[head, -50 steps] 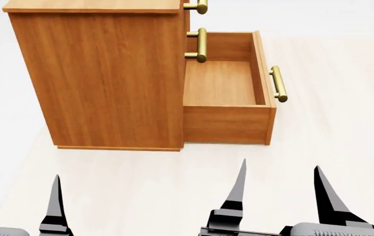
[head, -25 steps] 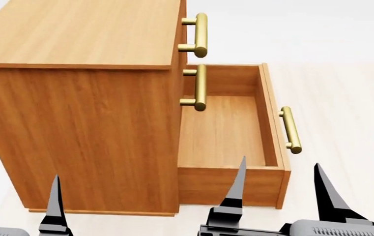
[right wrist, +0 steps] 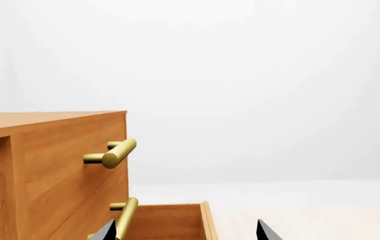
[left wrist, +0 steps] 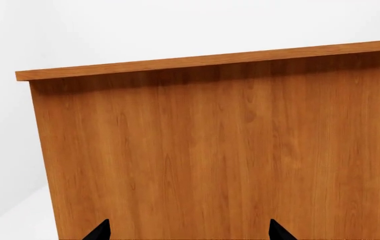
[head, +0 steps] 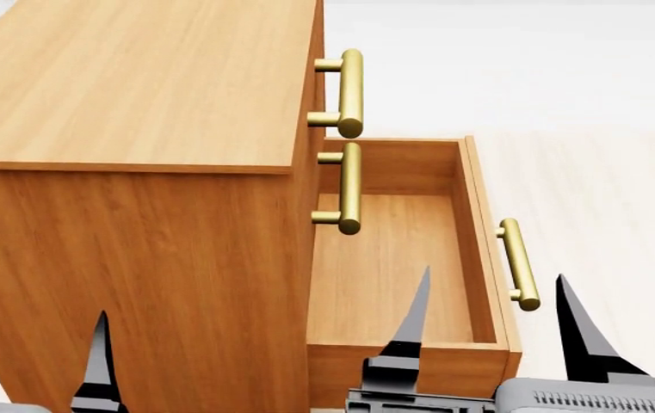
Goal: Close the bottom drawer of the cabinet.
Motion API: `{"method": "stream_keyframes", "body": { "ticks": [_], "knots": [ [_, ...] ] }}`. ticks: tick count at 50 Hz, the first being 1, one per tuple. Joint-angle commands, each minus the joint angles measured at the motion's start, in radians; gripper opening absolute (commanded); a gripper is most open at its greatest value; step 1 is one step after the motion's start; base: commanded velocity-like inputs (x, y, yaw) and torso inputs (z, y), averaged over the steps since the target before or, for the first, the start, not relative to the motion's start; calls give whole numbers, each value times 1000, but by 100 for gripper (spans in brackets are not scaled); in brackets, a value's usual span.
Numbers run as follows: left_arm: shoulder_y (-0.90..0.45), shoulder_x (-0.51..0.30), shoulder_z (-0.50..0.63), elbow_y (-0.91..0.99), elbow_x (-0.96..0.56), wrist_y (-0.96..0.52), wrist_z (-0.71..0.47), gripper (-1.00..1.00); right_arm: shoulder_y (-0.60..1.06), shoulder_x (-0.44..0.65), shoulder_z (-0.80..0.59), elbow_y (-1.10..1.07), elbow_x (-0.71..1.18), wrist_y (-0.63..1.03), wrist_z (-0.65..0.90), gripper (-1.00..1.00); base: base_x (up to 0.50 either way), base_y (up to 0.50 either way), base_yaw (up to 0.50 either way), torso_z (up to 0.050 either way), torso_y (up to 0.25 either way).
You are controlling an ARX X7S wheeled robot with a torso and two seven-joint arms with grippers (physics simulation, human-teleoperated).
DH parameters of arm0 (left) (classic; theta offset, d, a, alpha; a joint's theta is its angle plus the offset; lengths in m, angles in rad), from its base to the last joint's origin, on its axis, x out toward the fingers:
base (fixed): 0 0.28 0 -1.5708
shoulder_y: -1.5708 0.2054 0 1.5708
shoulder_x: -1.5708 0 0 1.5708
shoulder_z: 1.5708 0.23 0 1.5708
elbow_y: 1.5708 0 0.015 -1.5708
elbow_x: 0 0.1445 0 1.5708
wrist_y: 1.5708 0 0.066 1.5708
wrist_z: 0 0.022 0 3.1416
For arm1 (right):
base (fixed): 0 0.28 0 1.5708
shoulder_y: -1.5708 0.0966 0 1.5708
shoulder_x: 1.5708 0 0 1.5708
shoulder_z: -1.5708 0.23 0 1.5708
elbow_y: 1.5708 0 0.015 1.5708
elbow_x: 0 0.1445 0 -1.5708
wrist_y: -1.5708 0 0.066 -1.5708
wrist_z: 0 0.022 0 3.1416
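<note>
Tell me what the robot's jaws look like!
The right gripper has two thin black jaws shaped like pointy spikes, on a black block beside a grey ribbed housing. The left gripper has the same black spikes. No cables or markings show.

Each end effector carries two slim black fingers that taper to sharp points. The right end effector [head: 491,331] has a black blocky finger mount and a grey ribbed housing behind it. The left end effector [head: 31,344] shows matching black tapered fingers above a grey body.
</note>
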Motion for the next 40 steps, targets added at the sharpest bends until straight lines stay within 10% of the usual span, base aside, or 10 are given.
{"method": "stream_keyframes", "body": {
  "ticks": [1,7,40],
  "knots": [
    [2,14,-22,-12,3,15,22,100,113,26,53,-139,0,182,11,100,0,0,0,0,0],
    [5,11,-18,-18,0,21,19,100,274,96,170,-166,66,352,-14,100,0,0,0,0,0],
    [9,-13,0,-43,-18,44,-5,100,218,141,198,807,-82,-333,-193,100,0,0,0,0,0]
  ]
}}
